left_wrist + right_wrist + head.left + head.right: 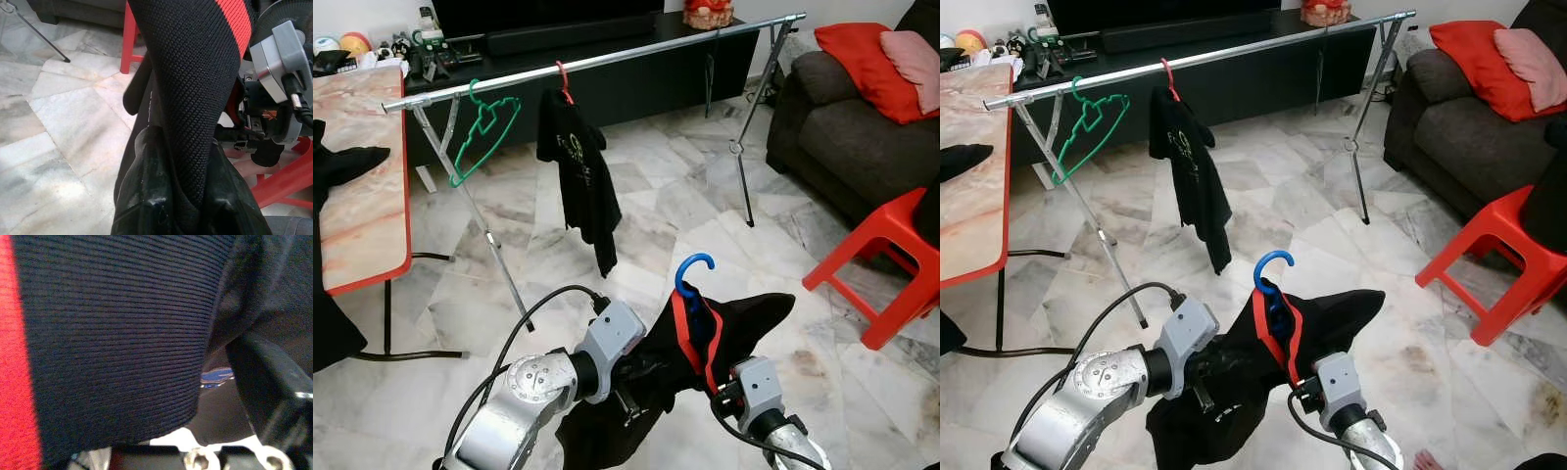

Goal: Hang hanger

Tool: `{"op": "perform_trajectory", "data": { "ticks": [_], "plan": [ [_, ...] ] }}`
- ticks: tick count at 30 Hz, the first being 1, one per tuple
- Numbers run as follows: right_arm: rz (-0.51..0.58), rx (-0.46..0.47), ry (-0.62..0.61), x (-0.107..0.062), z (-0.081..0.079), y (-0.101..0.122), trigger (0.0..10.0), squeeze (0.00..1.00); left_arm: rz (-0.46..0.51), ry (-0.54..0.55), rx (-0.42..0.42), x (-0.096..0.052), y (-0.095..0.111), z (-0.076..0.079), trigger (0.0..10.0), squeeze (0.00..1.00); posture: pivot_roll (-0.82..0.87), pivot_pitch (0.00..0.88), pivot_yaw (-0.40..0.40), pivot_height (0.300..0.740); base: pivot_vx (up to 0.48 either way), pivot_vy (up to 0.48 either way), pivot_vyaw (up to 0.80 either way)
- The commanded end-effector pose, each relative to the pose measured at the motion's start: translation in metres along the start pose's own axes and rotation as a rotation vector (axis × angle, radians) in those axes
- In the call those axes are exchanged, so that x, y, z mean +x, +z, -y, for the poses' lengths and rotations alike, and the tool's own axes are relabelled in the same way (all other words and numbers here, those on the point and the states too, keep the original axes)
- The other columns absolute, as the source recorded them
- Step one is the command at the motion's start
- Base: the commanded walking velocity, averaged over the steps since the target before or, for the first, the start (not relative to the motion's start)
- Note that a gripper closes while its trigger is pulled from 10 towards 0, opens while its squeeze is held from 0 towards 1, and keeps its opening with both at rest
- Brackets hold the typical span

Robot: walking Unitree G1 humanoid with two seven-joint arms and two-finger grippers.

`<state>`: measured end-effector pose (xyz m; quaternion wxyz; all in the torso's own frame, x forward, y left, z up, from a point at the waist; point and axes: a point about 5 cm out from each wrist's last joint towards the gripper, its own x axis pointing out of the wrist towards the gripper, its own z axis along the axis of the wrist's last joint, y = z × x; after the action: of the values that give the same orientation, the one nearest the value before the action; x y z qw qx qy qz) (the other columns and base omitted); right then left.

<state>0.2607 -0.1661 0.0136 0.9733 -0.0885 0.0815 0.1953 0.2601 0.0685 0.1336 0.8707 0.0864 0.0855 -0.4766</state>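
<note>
A black shirt with a red collar (744,318) hangs on a blue hanger (693,266), whose hook stands upright low in front of me. My left gripper (641,387) is shut on the shirt's black fabric; the left wrist view shows the cloth pinched between its fingers (146,210). My right gripper (717,390) is buried under the collar. A sliver of blue shows beside one finger (266,382). The silver clothes rail (607,57) stands further ahead, carrying an empty green hanger (484,132) and a black T-shirt (578,166) on a red hanger.
A marble-topped table with a red edge (362,196) stands at the left, with dark clothes on it. On the right are a red plastic stool (891,264) and a dark sofa (842,127). A black TV console (636,73) runs behind the rail. Marble floor lies between me and the rail.
</note>
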Motion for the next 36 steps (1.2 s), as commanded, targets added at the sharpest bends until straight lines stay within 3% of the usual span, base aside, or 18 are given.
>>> {"op": "perform_trajectory", "data": {
  "ticks": [1, 15, 32, 36],
  "plan": [
    [-0.003, 0.016, 0.016, -0.002, -0.005, -0.004, 0.0, 0.0, 0.044, -0.027, 0.021, -0.001, 0.011, 0.006, 10.0, 0.0, -0.01, 0.128, -0.003, 0.74, 0.0, 0.0, 0.0],
    [0.001, 0.019, 0.001, -0.003, -0.006, -0.005, 0.0, 0.0, 0.041, -0.026, 0.019, -0.001, 0.009, 0.006, 10.0, 0.0, -0.01, 0.118, -0.005, 0.74, 0.0, 0.0, 0.0],
    [0.02, 0.014, -0.119, -0.004, 0.006, 0.0, 0.0, 0.0, 0.003, 0.032, 0.022, -0.01, 0.001, -0.007, 10.0, 0.0, -0.01, 0.148, -0.005, 0.74, 0.0, 0.0, 0.0],
    [0.046, -0.027, -0.193, -0.008, 0.02, 0.008, 0.0, 0.0, -0.067, 0.064, 0.066, -0.026, -0.009, -0.024, 10.0, 0.0, -0.02, 0.154, -0.004, 0.74, 0.0, 0.0, 0.0]
  ]
}}
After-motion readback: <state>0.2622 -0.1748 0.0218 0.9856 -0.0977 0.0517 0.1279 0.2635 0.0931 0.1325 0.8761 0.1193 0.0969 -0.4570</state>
